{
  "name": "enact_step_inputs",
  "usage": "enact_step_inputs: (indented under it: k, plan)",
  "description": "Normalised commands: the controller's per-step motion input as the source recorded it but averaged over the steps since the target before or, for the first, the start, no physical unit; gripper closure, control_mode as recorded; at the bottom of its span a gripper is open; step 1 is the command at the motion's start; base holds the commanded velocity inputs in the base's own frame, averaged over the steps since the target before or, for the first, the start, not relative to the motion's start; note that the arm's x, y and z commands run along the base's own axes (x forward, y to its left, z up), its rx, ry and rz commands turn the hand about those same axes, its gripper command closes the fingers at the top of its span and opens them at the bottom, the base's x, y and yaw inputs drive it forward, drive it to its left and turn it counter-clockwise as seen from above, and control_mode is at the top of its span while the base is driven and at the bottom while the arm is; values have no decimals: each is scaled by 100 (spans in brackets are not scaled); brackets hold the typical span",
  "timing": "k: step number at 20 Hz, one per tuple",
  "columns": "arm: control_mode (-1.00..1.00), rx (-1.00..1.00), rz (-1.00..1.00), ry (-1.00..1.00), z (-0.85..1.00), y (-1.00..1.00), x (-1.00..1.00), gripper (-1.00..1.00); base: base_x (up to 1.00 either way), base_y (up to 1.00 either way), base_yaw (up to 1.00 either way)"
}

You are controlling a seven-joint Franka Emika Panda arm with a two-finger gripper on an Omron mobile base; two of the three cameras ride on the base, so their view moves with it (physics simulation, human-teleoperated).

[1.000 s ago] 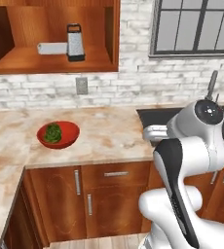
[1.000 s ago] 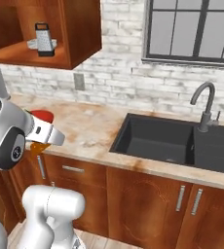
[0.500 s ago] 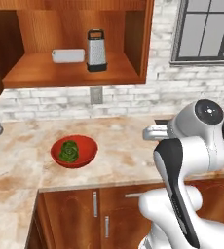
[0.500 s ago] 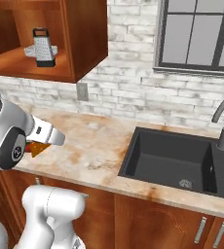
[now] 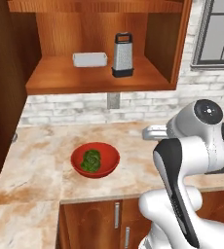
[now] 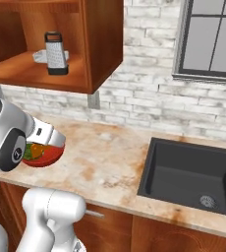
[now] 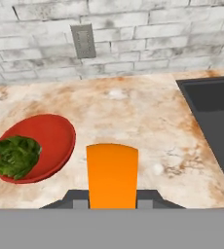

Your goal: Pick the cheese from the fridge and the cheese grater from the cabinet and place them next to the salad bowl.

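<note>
Your gripper [image 7: 112,204] is clamped on the cheese [image 7: 112,175], an orange block standing up between the dark fingers in the hand view. The hand is held above the marble counter [image 7: 148,121], with the salad bowl [image 7: 41,146] lying just left of the cheese and the dark sink [image 7: 214,116] well off to the right.

The step in hand, by my reading, is setting the cheese down beside the bowl. Bring it down onto bare counter just right of the red rim, close but not touching it. Keep well away from the sink edge. Lower until the block rests flat before you release, since a wedge let go from height may tip or slide.

The cheese grater [image 5: 123,54] stands upright on the shelf of the open cabinet [image 5: 99,80], just right of a white tray [image 5: 89,59]. It is untouched; that fetch remains. Leave counter free beside the bowl for it.
</note>
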Motion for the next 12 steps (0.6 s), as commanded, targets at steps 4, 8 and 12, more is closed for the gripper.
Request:
enact_step_inputs:
  k: [4,8,12]
  plan:
    - [100,0,0,0,0,0,0,100,31,31,0]
    - [100,0,0,0,0,0,0,100,5,8,0]
    - [100,0,0,0,0,0,0,100,0,0,0]
